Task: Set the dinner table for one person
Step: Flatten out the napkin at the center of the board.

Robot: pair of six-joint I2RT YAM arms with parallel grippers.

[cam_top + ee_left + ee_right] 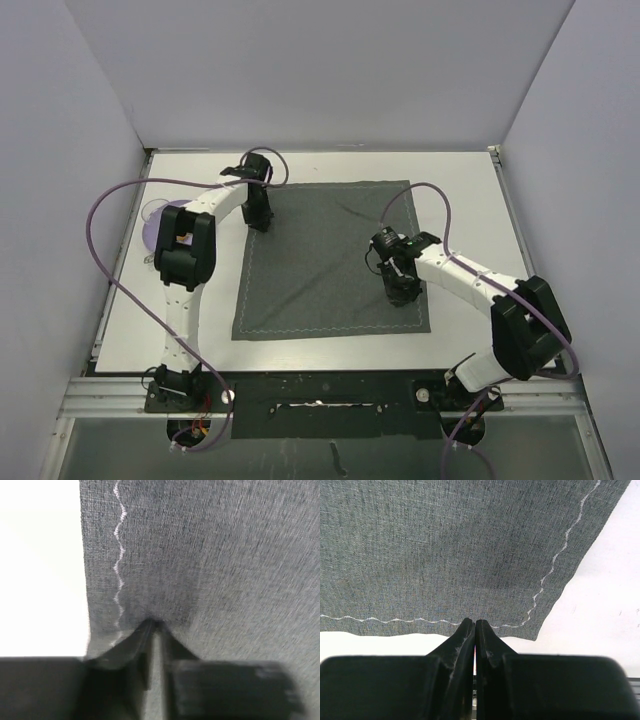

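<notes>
The white dinner table (pixel 460 200) carries a dark grey placemat (pixel 330 260) with a wavy white stitch line, lying flat in the middle. My left gripper (pixel 258 222) stands on the mat's left edge near the far corner. In the left wrist view its tips (pixel 154 622) are drawn close together on the placemat (pixel 225 555), with a thin ridge of cloth between them. My right gripper (pixel 402 292) is shut, its tips (pixel 475 621) resting at the stitched near edge of the placemat (pixel 445 545) close to the right corner, nothing held. A purple plate (pixel 160 222) lies far left, mostly hidden by the left arm.
Grey walls close in the table on the left, back and right. A metal rail (pixel 320 395) runs along the front edge between the arm bases. Purple cables loop above both arms. Bare white tabletop (pixel 600 605) shows right of the mat.
</notes>
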